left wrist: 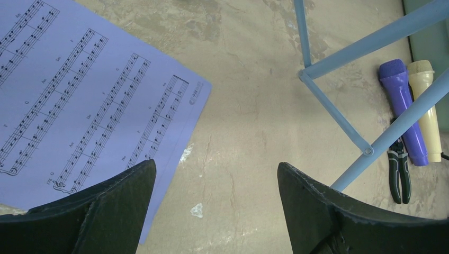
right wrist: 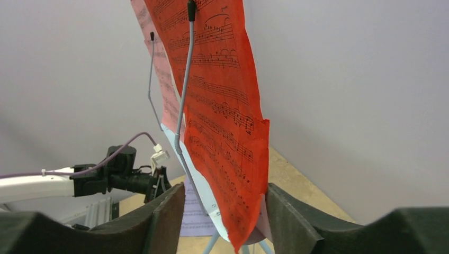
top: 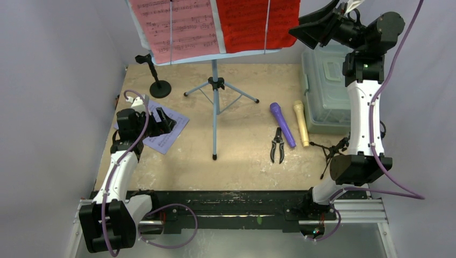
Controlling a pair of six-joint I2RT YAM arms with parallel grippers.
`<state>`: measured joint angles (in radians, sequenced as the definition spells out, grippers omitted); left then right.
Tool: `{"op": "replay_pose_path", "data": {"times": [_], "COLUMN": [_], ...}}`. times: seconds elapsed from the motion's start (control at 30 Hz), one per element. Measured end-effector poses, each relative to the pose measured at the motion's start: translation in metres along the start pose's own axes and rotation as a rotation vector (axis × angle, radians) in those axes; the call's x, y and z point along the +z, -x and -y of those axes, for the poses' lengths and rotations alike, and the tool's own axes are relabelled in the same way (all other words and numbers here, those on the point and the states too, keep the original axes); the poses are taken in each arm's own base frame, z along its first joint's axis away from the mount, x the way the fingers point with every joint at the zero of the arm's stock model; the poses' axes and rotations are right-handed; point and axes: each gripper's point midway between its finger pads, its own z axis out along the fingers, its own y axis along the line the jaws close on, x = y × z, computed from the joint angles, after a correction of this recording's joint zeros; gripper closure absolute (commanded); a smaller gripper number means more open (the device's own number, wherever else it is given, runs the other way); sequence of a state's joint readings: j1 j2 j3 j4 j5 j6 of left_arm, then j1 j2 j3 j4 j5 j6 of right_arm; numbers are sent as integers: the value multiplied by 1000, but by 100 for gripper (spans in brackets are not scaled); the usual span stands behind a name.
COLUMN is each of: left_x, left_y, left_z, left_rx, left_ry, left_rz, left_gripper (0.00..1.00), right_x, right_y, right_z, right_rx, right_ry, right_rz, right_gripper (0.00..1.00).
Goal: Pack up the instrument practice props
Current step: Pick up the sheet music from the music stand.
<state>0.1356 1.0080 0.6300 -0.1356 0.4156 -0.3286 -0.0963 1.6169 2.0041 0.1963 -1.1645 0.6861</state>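
Note:
The light-blue music desk (top: 215, 57) on its tripod legs (top: 215, 107) holds a pink page (top: 180, 27) and a red page (top: 258, 24). My right gripper (top: 302, 29) is raised at the red page's right edge. In the right wrist view it is open (right wrist: 225, 203), with the red page (right wrist: 222, 106) and the desk edge (right wrist: 204, 196) between its jaws. My left gripper (top: 164, 121) is open and empty (left wrist: 217, 174), low over a lavender sheet-music page (left wrist: 79, 106). The purple microphone (top: 283, 124) and cream microphone (top: 301, 122) lie side by side.
Black pliers (top: 277, 145) lie beside the microphones. The black round-base pole (top: 158, 80) stands at the back left. The black mic tripod (top: 328, 153) lies by the right arm. The translucent box (top: 328, 97) sits at the right. Grey walls enclose the table.

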Motion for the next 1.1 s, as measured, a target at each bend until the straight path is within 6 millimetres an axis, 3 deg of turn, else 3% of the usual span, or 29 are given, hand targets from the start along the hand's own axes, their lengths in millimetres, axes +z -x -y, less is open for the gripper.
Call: {"op": "replay_pose_path", "data": {"times": [0.2, 0.33, 0.4, 0.53, 0.6, 1.1], "left_x": [0, 0, 0, 0, 0, 1], "left_y": [0, 0, 0, 0, 0, -1], "left_z": [0, 0, 0, 0, 0, -1], "left_rx": [0, 0, 0, 0, 0, -2], "left_ry": [0, 0, 0, 0, 0, 1], "left_rz": [-1, -1, -1, 0, 0, -4], "left_gripper": [16, 16, 16, 16, 16, 16], "right_x": [0, 0, 0, 0, 0, 10], "right_y": [0, 0, 0, 2, 1, -2], "right_z": [0, 0, -1, -8, -17, -36], "right_rx": [1, 4, 4, 14, 31, 103], "right_ry": [1, 1, 2, 39, 83, 143], "right_rz": [-1, -1, -1, 7, 21, 22], "right_gripper": [71, 78, 76, 56, 52, 53]}}
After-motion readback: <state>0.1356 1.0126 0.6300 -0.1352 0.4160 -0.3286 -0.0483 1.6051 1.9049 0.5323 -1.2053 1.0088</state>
